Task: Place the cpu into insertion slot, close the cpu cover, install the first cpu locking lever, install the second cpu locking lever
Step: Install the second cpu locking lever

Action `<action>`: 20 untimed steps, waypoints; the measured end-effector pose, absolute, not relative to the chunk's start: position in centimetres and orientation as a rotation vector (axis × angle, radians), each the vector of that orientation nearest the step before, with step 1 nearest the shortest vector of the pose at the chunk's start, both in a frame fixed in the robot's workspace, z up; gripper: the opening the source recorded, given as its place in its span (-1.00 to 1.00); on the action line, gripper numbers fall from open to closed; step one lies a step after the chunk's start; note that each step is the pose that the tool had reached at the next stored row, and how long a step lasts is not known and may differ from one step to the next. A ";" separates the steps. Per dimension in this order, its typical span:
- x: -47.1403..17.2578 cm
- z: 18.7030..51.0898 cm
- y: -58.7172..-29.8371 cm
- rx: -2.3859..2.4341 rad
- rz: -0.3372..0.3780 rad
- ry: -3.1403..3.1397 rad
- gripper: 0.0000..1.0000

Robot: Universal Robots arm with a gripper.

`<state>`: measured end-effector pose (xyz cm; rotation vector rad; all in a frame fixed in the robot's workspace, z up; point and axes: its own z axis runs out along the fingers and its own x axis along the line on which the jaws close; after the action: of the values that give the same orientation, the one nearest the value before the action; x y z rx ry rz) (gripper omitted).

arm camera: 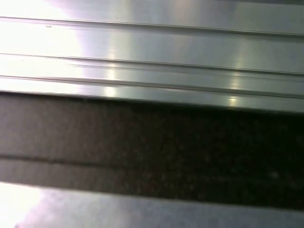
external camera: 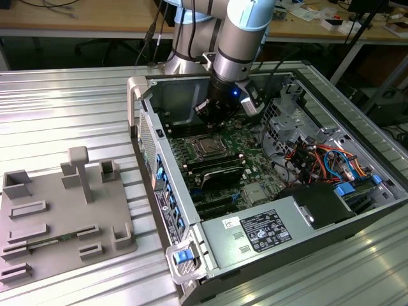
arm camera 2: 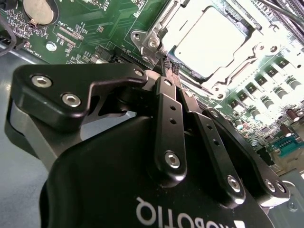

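The cpu (arm camera 2: 214, 42) lies flat in the slot (external camera: 208, 148), its pale metal face glaring under the light in the second wrist view. The cover (arm camera 2: 247, 34) is down around it — a silvery frame whose cut-out centre leaves the chip's face showing. A thin lever (arm camera 2: 161, 20) runs along one side of the frame; whether it is latched cannot be told.

The tool (arm camera 2: 169, 66) hangs just beside a corner of the cover, its fingertips narrowed until they nearly meet at a small toothed tip. They pinch nothing; whether they touch the frame cannot be told. In the exterior view the tool (external camera: 208, 116) sits directly over the board, a little beyond the slot, with the arm (external camera: 239, 38) rising steeply above it.

Under and around the tool spreads the green motherboard (external camera: 252, 159). A round coin battery (arm camera 2: 40, 9) sits on it, well apart from the tool on the side away from the cpu, and rows of small capacitors (arm camera 2: 266, 99) stand on the far side of the cover. The board lies inside an open computer case (external camera: 166, 204) on its side on the ribbed metal counter (external camera: 64, 108). Near the slot on the side away from the tool lie long black memory slots (external camera: 213, 172); further off are bundled coloured cables (external camera: 325, 159) and a power supply (external camera: 261, 233).

On the counter beside the case, toward the exterior view's left, rests a grey fixture tray (external camera: 57, 217) with moulded pockets.
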<state>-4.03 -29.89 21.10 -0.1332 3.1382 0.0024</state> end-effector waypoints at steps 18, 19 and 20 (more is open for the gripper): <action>-4.0 21.3 -32.0 -0.133 0.000 3.138 -0.79; -4.0 21.4 -32.0 -0.133 -0.001 3.138 -0.79; -4.0 21.5 -32.0 -0.133 -0.001 3.138 -0.79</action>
<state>-4.04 -31.99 21.53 -0.1332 3.1383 -0.0014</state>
